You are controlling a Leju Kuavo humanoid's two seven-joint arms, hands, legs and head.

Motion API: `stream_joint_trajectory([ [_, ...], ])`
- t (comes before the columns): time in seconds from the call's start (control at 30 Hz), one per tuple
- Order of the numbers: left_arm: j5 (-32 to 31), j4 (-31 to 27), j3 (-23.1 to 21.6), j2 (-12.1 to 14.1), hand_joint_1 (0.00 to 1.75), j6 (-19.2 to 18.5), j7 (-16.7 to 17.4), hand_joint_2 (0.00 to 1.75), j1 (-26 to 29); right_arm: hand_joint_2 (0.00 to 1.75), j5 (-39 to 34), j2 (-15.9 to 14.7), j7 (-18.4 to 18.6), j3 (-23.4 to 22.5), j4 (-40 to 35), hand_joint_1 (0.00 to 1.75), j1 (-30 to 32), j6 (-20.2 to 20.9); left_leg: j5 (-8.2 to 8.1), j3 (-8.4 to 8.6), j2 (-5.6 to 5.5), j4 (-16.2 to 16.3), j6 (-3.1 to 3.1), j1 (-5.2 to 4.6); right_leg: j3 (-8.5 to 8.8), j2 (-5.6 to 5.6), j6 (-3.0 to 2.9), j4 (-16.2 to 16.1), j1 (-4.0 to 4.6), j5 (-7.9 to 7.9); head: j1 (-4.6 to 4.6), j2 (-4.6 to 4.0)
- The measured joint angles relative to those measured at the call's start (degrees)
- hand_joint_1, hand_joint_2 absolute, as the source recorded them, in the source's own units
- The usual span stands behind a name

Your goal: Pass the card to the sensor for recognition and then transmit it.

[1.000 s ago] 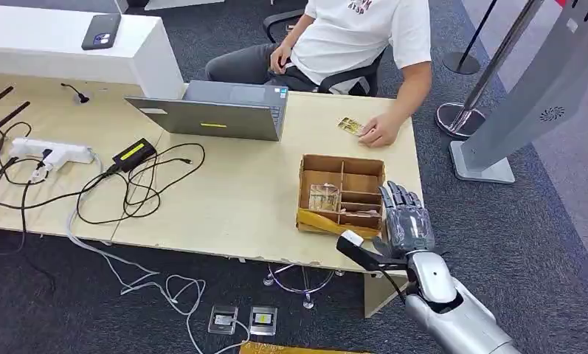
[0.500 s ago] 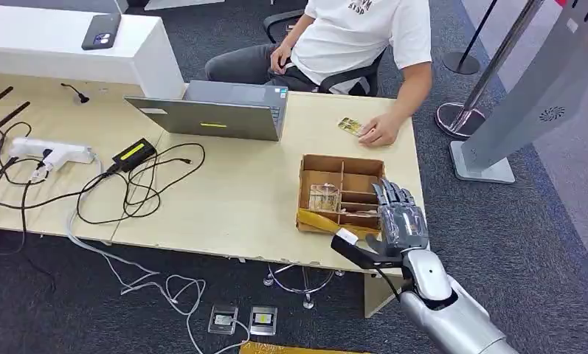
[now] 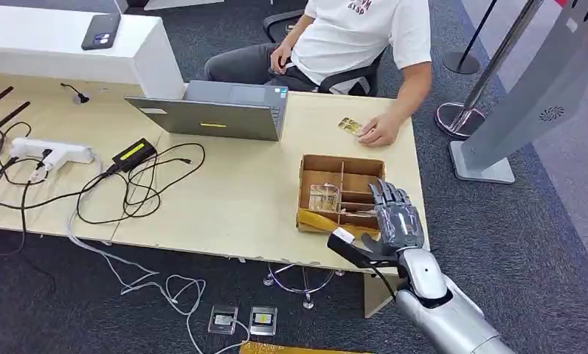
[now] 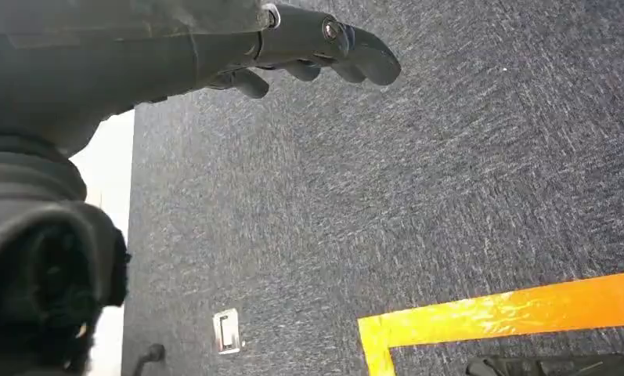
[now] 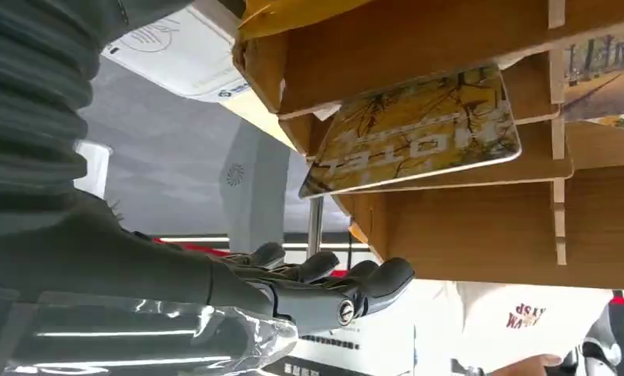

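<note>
A: What is nearest the robot?

B: Its right hand (image 3: 398, 221), at the near right corner of the wooden table (image 3: 239, 199). The fingers are spread and straight, holding nothing, the thumb stuck out sideways. It hovers over the right edge of the cardboard divider box (image 3: 341, 193).

A: And the left hand?

B: The left hand (image 4: 308, 47) hangs above dark carpet (image 4: 449, 196), fingers loosely extended and empty, with a strip of yellow floor tape (image 4: 504, 313) beyond it.

A: What is in the box?

B: Thin partitions split it into several compartments. A yellow hotel card (image 5: 414, 133) leans tilted in one slot, its printed face visible from the right wrist. From the head view another card (image 3: 324, 198) stands in the left-middle compartment. Whether those are the same card, I cannot tell.

A: Farther back?

B: A seated person in a white shirt rests a hand (image 3: 380, 131) on the table beside a small yellowish card (image 3: 350, 125). To the left sits an open grey laptop (image 3: 217, 110), then a black power adapter (image 3: 133, 153) with tangled cables and a white power strip (image 3: 51, 151).

A: And the sensor?

B: A grey kiosk stand (image 3: 530, 96) stands on the carpet to the right of the table, well apart from the box.
</note>
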Motion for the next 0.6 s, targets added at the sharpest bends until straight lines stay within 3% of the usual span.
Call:
stream_joint_trajectory([
  [0.4,0.0,-0.3,-0.1,0.0,0.00,0.0,0.0,0.00,0.0,1.75,-0.1,1.3,-1.4,0.0,1.4,0.00,-0.7,-0.5,0.00,0.00,0.00,0.0,0.00,0.00,0.00,0.00,0.00,0.0,0.00,0.00,0.00,0.00],
  [0.43,0.0,-0.3,-0.1,0.0,0.00,0.0,0.0,0.00,0.0,1.75,-0.1,1.4,-1.4,0.0,1.5,1.52,-0.8,-0.5,0.00,0.00,0.00,0.0,0.00,0.00,0.00,0.01,0.00,0.0,0.00,0.00,0.00,0.00],
  [0.47,0.0,-0.3,-0.1,0.0,0.00,0.0,0.0,0.00,0.0,1.75,-0.1,1.5,-1.6,0.0,1.5,1.52,-0.8,-0.5,0.00,0.00,0.00,0.0,0.00,0.00,0.00,0.00,0.00,0.0,0.00,0.00,0.00,0.00],
  [0.5,0.0,-0.3,-0.1,0.0,0.00,0.0,0.0,0.00,0.0,1.75,-0.1,1.6,-1.8,0.0,1.6,1.75,-0.9,-0.5,0.00,0.00,0.00,0.0,0.00,0.00,0.00,0.00,0.00,0.0,0.00,0.00,0.02,0.00],
  [0.6,0.1,-0.3,-0.1,0.0,0.00,0.0,0.0,0.00,0.0,1.75,-0.1,1.9,-1.9,0.0,1.9,1.75,-1.0,-0.5,0.00,0.00,0.00,0.0,0.00,0.00,0.00,0.00,0.00,0.0,0.00,0.00,0.02,0.00],
])
